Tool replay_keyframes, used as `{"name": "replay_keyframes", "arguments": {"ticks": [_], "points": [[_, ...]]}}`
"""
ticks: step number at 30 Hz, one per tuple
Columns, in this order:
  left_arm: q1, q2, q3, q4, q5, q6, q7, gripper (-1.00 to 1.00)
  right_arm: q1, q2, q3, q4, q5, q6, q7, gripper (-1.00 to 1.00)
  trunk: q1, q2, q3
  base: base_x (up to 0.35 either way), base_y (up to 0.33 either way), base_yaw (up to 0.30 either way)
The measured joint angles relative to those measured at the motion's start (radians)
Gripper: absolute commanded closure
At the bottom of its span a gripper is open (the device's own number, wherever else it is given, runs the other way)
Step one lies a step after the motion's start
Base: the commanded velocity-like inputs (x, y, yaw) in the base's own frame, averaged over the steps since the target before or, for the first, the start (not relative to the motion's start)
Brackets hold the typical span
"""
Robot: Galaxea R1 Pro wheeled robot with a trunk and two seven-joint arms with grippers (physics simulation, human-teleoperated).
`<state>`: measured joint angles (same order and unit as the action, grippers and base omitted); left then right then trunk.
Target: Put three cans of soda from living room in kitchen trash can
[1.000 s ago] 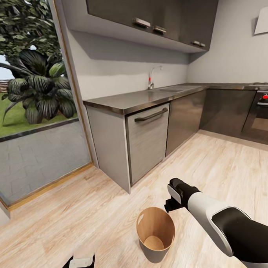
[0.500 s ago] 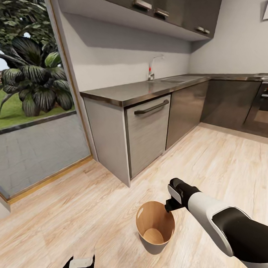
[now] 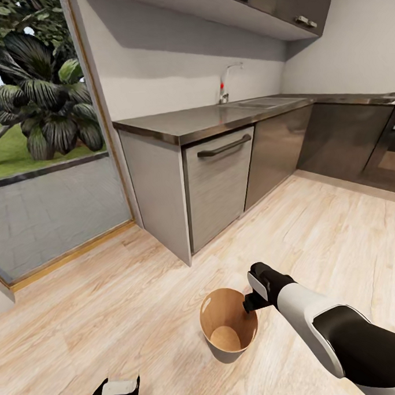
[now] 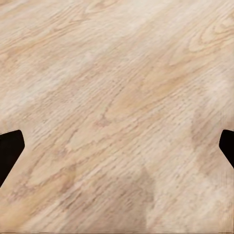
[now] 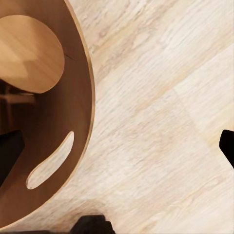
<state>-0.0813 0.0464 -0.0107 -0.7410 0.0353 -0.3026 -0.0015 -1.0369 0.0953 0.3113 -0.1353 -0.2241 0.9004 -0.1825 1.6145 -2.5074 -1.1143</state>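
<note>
The right claw (image 3: 249, 303) hangs spread wide and empty over the bin's (image 3: 212, 341) right rim; the left claw (image 3: 115, 393) is wide too.

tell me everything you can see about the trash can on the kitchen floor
The trash can is a small round open-topped bin, upright on the light wood floor in front of the grey cabinets. Its outside looks grey, its inside a warm wood tone with a lighter round bottom, and no can is visible inside. The right wrist view shows a slot-shaped cutout in its wall. The right gripper hovers at its rim, open and empty; contact cannot be told.
</note>
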Motion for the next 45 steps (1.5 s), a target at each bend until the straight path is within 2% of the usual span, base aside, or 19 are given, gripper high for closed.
{"name": "replay_keyframes", "arguments": {"ticks": [23, 30, 37, 43, 45], "points": [[0.000, 0.001, 0.002, -0.007, 0.005, 0.000, 0.001, -1.00, 0.000, 0.000, 0.014, 0.000, 0.000, -0.001, 0.000, -1.00, 0.010, -0.005, -0.089, 0.000, 0.000, 0.000], [-0.042, 0.006, 0.003, -0.090, 0.006, 0.002, 0.004, -1.00, 0.001, -0.003, 0.012, -0.001, 0.000, 0.000, 0.000, -1.00, 0.014, -0.007, -0.116, 0.000, 0.000, 0.000], [-0.063, 0.005, 0.001, -0.205, 0.005, 0.016, 0.057, -1.00, 0.001, -0.001, 0.014, -0.004, 0.000, 0.000, 0.000, -1.00, 0.017, -0.009, -0.143, 0.000, 0.000, 0.000], [-0.069, 0.007, 0.000, -0.349, 0.005, 0.124, 0.073, -1.00, 0.002, 0.000, 0.014, -0.004, 0.000, 0.000, 0.000, -1.00, 0.019, -0.010, -0.166, 0.000, 0.000, 0.000], [-0.071, 0.007, 0.000, -0.427, 0.005, 0.193, 0.075, -1.00, 0.002, 0.000, 0.014, -0.003, 0.000, 0.000, 0.000, -1.00, 0.020, -0.011, -0.174, 0.000, 0.000, 0.000]]}}
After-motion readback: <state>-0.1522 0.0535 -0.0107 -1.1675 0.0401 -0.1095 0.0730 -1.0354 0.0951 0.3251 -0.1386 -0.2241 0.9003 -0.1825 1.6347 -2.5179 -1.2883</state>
